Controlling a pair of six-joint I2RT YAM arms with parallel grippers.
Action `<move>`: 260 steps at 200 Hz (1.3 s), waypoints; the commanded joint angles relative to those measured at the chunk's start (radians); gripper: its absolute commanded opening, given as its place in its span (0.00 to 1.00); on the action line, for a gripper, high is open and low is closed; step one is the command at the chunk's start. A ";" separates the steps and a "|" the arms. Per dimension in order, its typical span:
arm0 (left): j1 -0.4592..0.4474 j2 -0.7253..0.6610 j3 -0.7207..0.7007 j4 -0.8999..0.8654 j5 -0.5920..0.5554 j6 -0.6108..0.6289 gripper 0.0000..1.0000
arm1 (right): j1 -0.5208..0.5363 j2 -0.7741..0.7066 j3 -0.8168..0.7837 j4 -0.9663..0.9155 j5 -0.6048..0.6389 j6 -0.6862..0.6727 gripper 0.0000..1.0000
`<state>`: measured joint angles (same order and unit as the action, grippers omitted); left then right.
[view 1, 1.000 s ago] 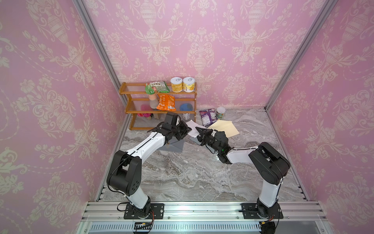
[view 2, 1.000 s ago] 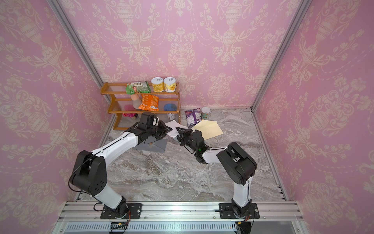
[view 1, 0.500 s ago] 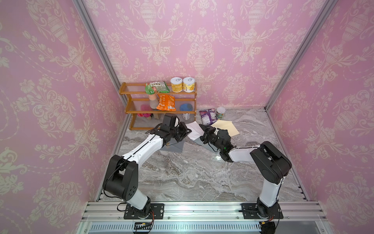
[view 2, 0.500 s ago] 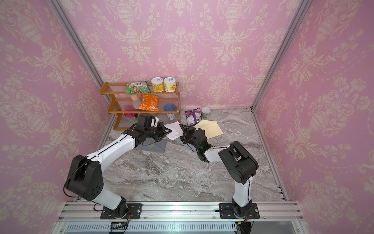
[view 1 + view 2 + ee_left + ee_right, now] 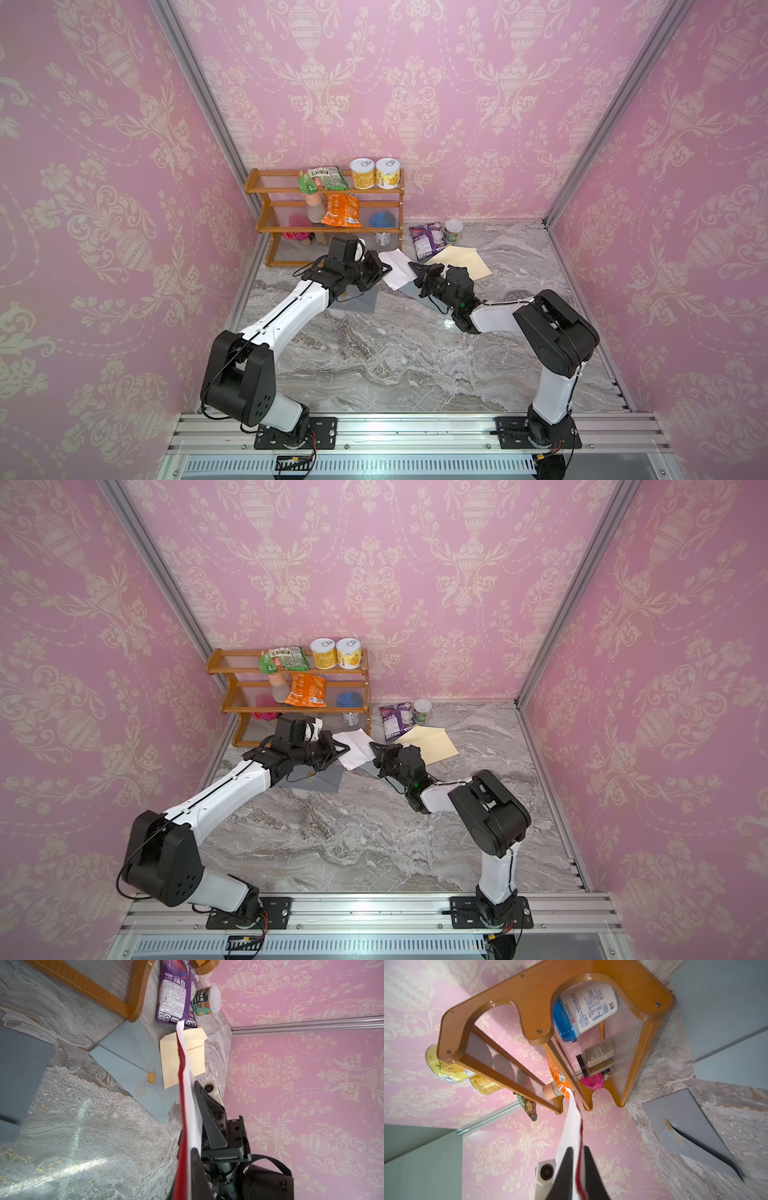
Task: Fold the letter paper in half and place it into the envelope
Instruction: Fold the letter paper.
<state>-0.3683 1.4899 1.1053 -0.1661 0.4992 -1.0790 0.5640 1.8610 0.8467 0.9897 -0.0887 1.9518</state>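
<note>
The white letter paper (image 5: 397,268) (image 5: 355,749), red on one face, hangs above the table between both grippers. My left gripper (image 5: 384,271) (image 5: 190,1157) is shut on its left edge. My right gripper (image 5: 415,268) (image 5: 578,1151) is closing on the opposite edge, one finger (image 5: 564,1172) on each face. The paper shows edge-on in the wrist views (image 5: 188,1093) (image 5: 572,1122). A cream envelope (image 5: 461,262) (image 5: 193,1055) lies flap-open behind the right gripper. A light blue envelope (image 5: 411,289) (image 5: 133,1064) lies below the paper. A dark grey envelope (image 5: 357,301) (image 5: 685,1124) lies under the left arm.
A wooden shelf rack (image 5: 328,226) (image 5: 591,985) with cans, snack bags and jars stands at the back left, close behind the left gripper. A purple snack bag (image 5: 428,239) and a small cup (image 5: 454,230) lie by the back wall.
My right gripper is closing on the paper's right edge. The left gripper has closed on the paper, which has shifted slightly toward the back.
</note>
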 commanded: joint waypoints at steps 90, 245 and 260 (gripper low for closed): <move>0.007 0.036 -0.078 0.166 -0.068 -0.108 0.00 | 0.038 -0.025 0.138 -0.212 -0.052 -0.083 0.50; 0.008 0.232 0.098 0.239 -0.072 -0.157 0.00 | 0.089 -0.023 0.129 -0.188 -0.026 -0.032 0.12; 0.008 0.244 0.114 0.235 -0.067 -0.160 0.00 | 0.094 -0.023 0.119 -0.176 -0.017 -0.027 0.00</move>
<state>-0.3656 1.7107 1.1736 0.0467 0.4385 -1.2221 0.6403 1.8542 0.9722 0.8032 -0.1055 1.9144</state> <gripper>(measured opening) 0.039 0.067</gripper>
